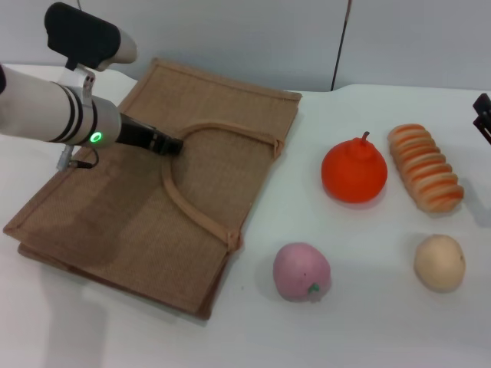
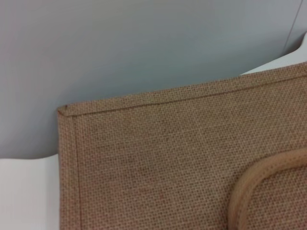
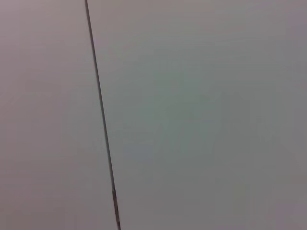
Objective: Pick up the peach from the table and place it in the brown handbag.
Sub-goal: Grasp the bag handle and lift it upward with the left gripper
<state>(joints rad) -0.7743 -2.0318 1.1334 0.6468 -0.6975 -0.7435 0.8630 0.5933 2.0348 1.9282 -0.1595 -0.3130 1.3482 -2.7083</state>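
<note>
The pink peach [image 1: 301, 272] lies on the white table, in front of and to the right of the brown handbag [image 1: 115, 207]. The handbag lies flat at the left with its looped handles [image 1: 192, 207] on top. My left gripper [image 1: 170, 144] is low over the bag, right at the top of the handle loop, far from the peach. The left wrist view shows the bag's woven corner [image 2: 168, 158] and part of a handle [image 2: 259, 187]. My right gripper [image 1: 483, 115] shows only as a dark part at the far right edge, parked.
An orange fruit with a stem [image 1: 354, 171], a striped bread loaf [image 1: 424, 166] and a beige round fruit [image 1: 439, 262] lie right of the peach. A grey wall [image 3: 192, 120] with a thin seam stands behind the table.
</note>
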